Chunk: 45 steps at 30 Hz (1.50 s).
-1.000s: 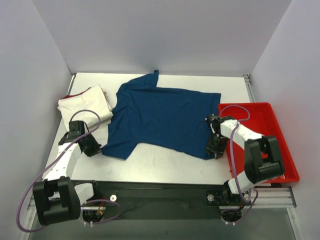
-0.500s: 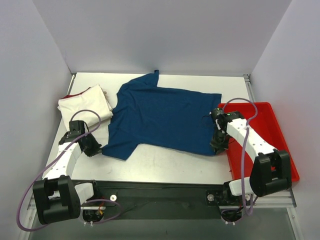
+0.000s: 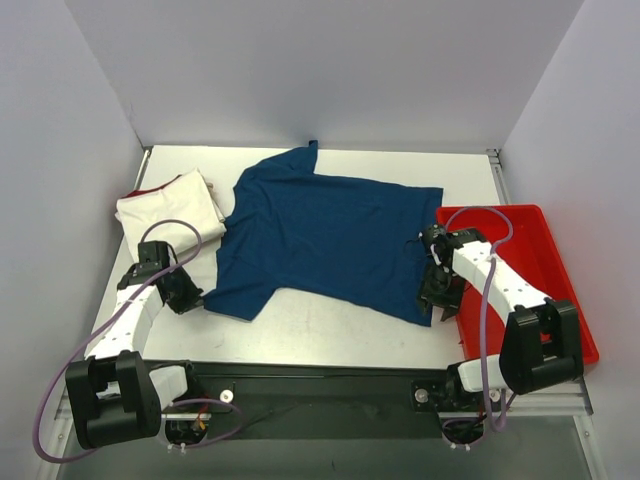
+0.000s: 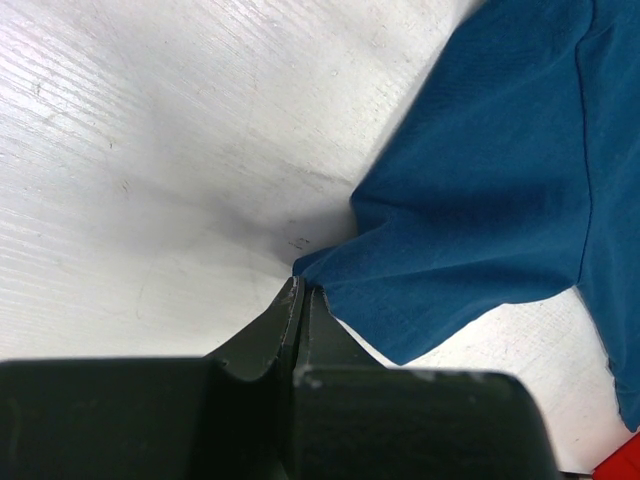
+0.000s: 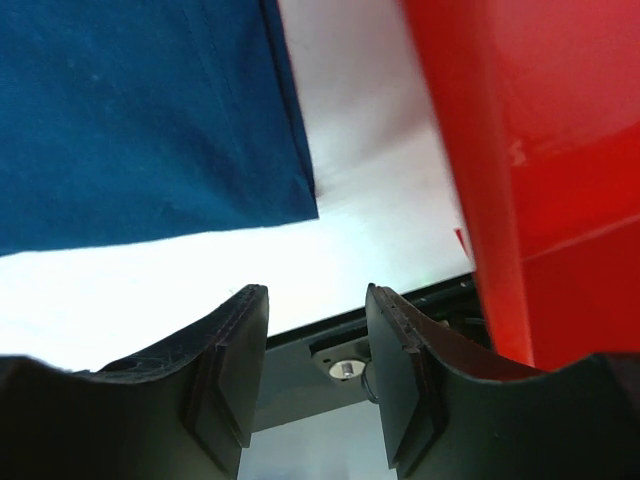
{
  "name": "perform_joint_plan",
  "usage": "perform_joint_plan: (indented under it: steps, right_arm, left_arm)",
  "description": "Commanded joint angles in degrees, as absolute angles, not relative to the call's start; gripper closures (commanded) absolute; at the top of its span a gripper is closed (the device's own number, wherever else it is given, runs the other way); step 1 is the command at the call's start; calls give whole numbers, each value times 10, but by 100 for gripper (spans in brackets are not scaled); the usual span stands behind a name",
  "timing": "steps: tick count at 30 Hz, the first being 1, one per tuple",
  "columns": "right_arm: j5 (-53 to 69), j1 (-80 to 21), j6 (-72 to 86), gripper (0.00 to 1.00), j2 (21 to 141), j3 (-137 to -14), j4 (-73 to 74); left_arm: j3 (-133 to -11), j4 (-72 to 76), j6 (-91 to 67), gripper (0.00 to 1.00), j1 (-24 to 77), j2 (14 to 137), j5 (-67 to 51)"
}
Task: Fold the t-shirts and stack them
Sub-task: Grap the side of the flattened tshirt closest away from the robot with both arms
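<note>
We see the blue t-shirt (image 3: 320, 235) spread flat across the middle of the table (image 3: 330, 330), collar end toward the far left, one sleeve pointing at the back wall and the other at the near left. The cream t-shirt (image 3: 170, 212) sits folded at the far left, touching the blue one's edge, with a red trim showing at its back corner. The left gripper (image 3: 188, 297) is low on the table at the near-left sleeve; in its wrist view the fingers are pressed together and the sleeve corner is drawn to a point in their tips, so we call it a pinch. The right gripper (image 3: 437, 300) is at the shirt's near-right hem corner, just beside the red tray (image 3: 560, 300). Its jaws are spread with nothing between them, and the hem corner lies just ahead of the tips.
</note>
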<state>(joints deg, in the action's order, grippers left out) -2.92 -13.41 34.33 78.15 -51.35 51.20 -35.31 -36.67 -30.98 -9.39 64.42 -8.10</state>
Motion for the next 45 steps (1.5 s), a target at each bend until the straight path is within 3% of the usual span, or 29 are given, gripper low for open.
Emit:
perform_joint_plan:
  steps: [1,22,32,45]
  right_arm:
    - [-5,-129,358,57,802,-490,476]
    - [-21,-121,356,71,919,-431,367]
    - [44,-122,351,100,867,-428,416]
    - [57,-133,334,100,790,-447,552]
  left_arm:
    - [-373,-353,-302,100,-98,642,-92]
    - [-371,-344,-299,100,-94,645,-98]
    - [-395,-406,-331,100,-83,618,-95]
    - [-445,-615,-323,100,-62,536,-77]
